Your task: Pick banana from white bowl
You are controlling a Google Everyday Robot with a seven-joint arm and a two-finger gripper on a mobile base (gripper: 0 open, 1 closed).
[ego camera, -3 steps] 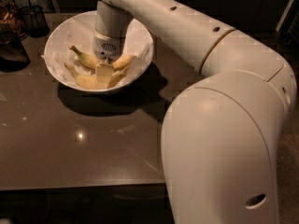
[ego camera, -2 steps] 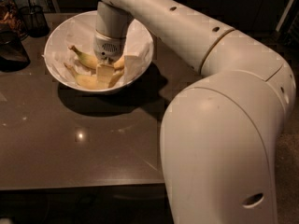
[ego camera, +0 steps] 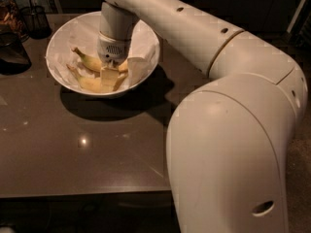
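The white bowl (ego camera: 65,38), lined with crumpled white paper, stands at the back left of the dark table. A yellow banana (ego camera: 89,61) lies inside it with its stem pointing to the upper left. More yellow banana (ego camera: 91,85) lies lower in the bowl. My gripper (ego camera: 110,76) reaches straight down into the middle of the bowl and sits right on the bananas, touching or nearly touching them. Its wrist hides the part of the banana underneath.
A dark glass container (ego camera: 11,52) stands at the left edge beside the bowl. A dark wire holder (ego camera: 36,19) stands behind it. The table's front edge (ego camera: 82,193) runs across the lower frame. My arm's large white body (ego camera: 228,144) fills the right side.
The gripper has stayed in the bowl over the bananas, with at most a slight drop. The bowl and bananas have not visibly shifted.
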